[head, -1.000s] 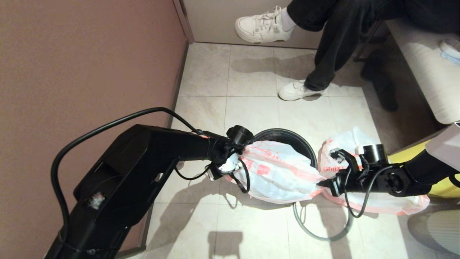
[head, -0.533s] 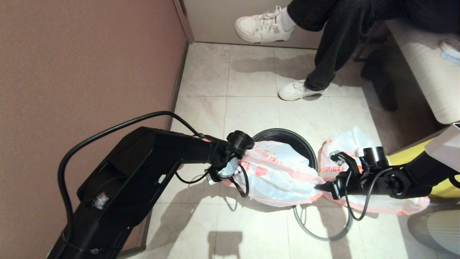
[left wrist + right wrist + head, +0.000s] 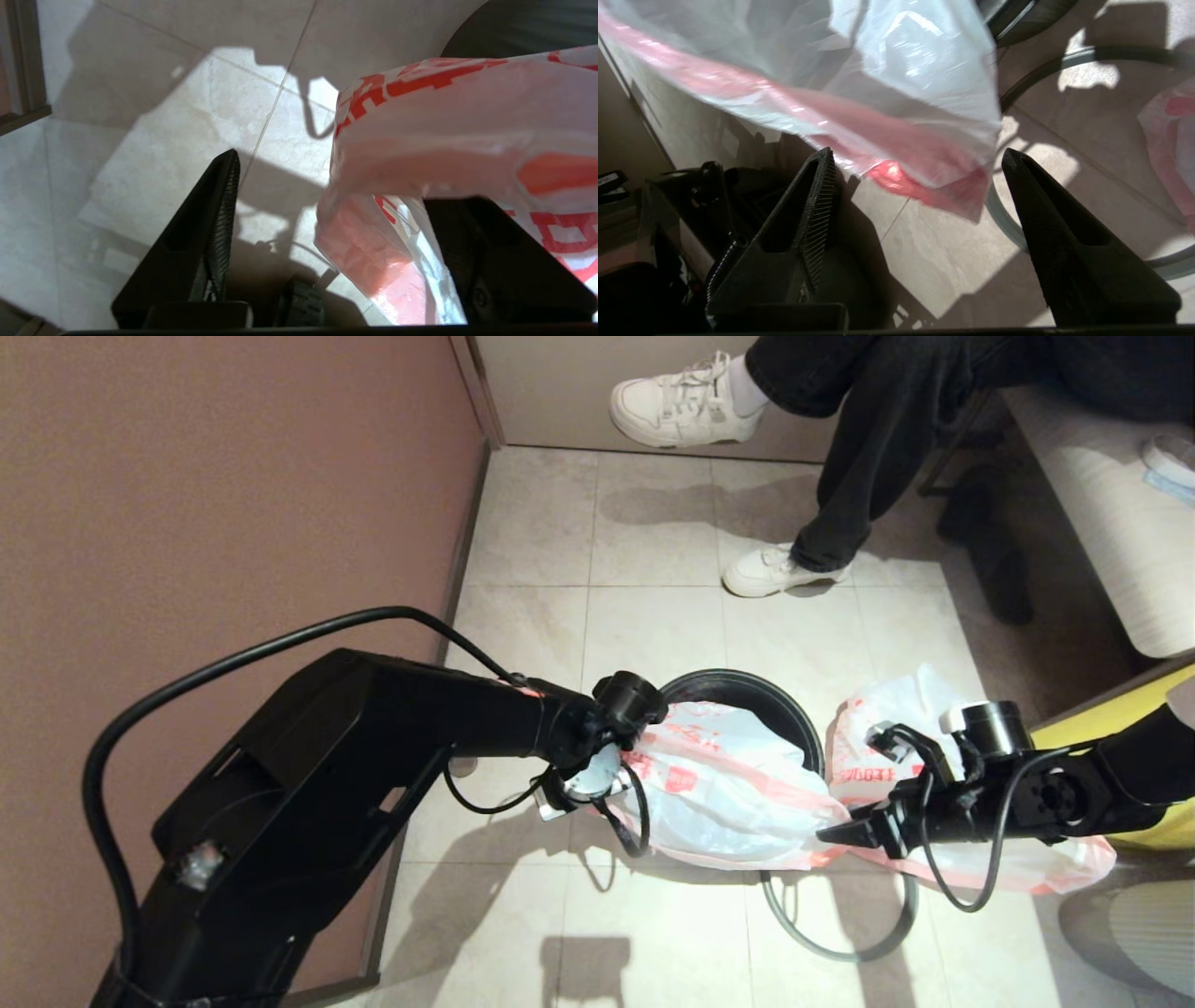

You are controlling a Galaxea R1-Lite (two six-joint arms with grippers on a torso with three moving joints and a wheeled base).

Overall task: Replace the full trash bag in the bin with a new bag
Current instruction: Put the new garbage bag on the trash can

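Here's where things stand: the full trash bag, a bulky translucent white plastic sack with red print and a pink hem band, is already out and lying on the tiled floor just right of the bin, the small round black plastic wastebasket. So the removal looks done. The new bag, thin limp translucent white plastic with the same red print, lies draped across the bin's mouth, spilling over the near edge towards the floor, not yet pushed down inside. The loose grey ring lies on the floor in front of the bin, well off the rim.

Left pincer sits at the new bag's left edge, jaws spread wide; in its wrist view a fold of pink-banded film hangs between the fingers, lying against one of them but not clamped. Right pincer is at the bag's right corner, also gaping, with the pink hem corner dangling free just above the gap between its fingers.

Contents: the far part of the bin's glossy black inside shows bare; whether anything lies under the draped film I cannot tell. What's left, by my reading: spread the hem around the rim, sink the bag in, and seat the ring.
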